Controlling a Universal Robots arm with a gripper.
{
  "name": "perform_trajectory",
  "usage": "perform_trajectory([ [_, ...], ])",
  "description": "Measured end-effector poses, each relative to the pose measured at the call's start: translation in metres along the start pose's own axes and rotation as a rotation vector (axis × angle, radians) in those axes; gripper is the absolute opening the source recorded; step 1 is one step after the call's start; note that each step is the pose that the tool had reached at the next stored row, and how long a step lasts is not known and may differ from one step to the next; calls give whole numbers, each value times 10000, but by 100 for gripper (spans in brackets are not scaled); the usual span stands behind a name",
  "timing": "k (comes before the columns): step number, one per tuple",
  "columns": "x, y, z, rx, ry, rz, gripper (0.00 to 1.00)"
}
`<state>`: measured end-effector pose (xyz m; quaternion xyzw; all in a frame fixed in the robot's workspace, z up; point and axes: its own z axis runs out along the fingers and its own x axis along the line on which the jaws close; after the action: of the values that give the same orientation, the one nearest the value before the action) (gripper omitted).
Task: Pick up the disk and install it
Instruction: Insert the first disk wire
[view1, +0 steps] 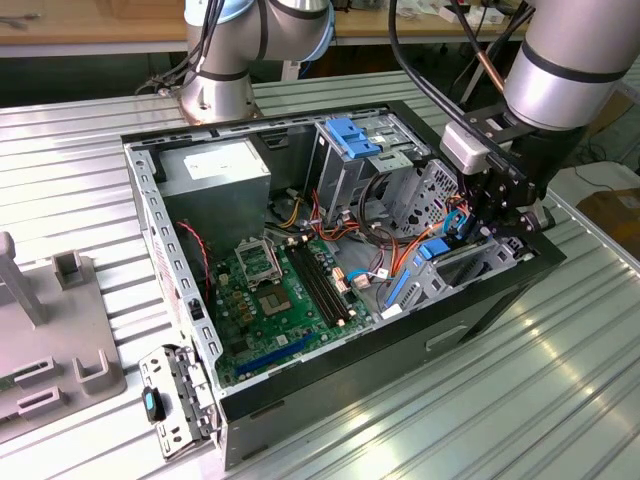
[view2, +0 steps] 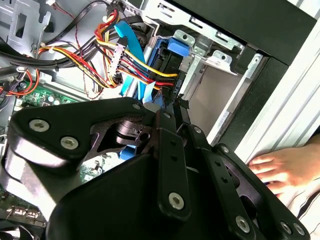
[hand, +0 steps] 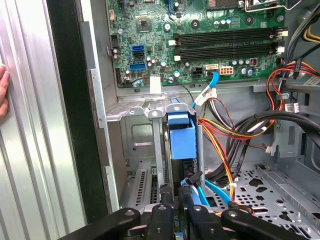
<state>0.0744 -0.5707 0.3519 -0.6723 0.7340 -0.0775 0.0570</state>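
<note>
End effector (hand: 178, 205) grips the disk (hand: 182, 140), edge-on in the case's (hand: 67, 125) bay; I'd keep it square to the guides, clear of the cable bundle (hand: 220, 145) alongside.

My exterior view looks down from above and off one corner at the open computer case (view1: 150, 220) on the ribbed table (view1: 560, 400), standing back enough that I get the whole case, with the arm (view1: 570, 60) at the exterior view's right. Both wrist views ride close in, looking past the black gripper (hand: 180, 205) into the case. The first wrist view faces along the drive bay toward the green motherboard (hand: 200, 30); the second wrist view sits tighter behind the gripper's links. Both wrist views share the blue-railed disk (hand: 182, 137), the wire bundle (view2: 135, 65) and a person's hand (view2: 280, 167) beside the case
</note>
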Motion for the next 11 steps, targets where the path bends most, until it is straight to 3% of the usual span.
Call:
perform_trajectory([
  [10,0,0,2,0,0,0,18],
  [11,-1,1,6,3,25,-5,18],
])
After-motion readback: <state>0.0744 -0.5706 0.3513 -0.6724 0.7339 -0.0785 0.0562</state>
